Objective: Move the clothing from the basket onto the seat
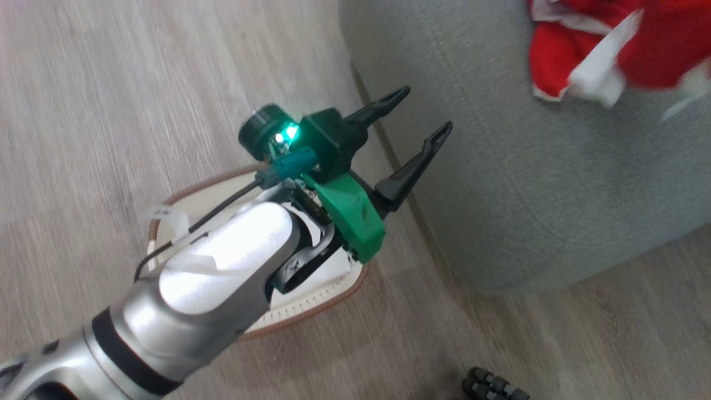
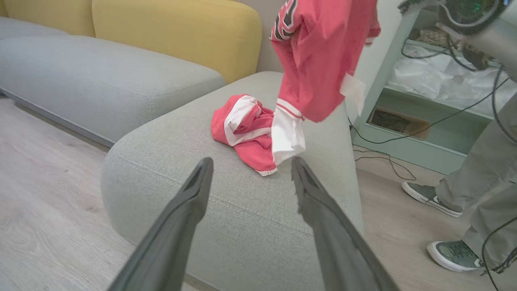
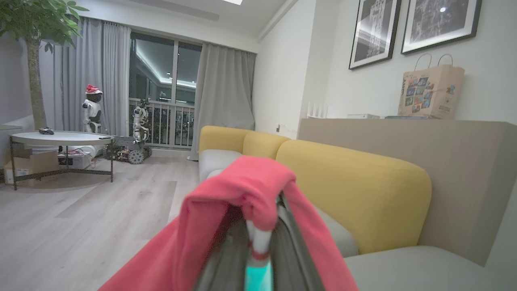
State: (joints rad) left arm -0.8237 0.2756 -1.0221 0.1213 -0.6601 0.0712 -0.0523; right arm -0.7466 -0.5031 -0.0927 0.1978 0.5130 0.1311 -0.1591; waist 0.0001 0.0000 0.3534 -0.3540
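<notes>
My left gripper [image 1: 427, 111] is open and holds nothing; it hovers above the floor at the edge of the grey-green seat [image 1: 555, 194]. Under its forearm sits the cream basket [image 1: 311, 303] with a brown rim, largely hidden. In the left wrist view, the left gripper [image 2: 250, 165] points at the seat [image 2: 242, 214], where a crumpled red garment [image 2: 246, 129] lies. A red jersey [image 2: 319, 60] bearing a number hangs above the seat. My right gripper [image 3: 262, 226] is shut on this jersey [image 3: 242, 190], which drapes over its fingers. Red clothing [image 1: 611, 44] shows at the seat's far end.
A person's legs and shoes [image 2: 464, 190] stand right of the seat, near a pale green shelf [image 2: 424, 105] with cables. Yellow sofa backs [image 2: 181, 32] rise behind the seat. A round table [image 3: 60, 139] stands across the wooden floor. A black roller wheel stands on the floor.
</notes>
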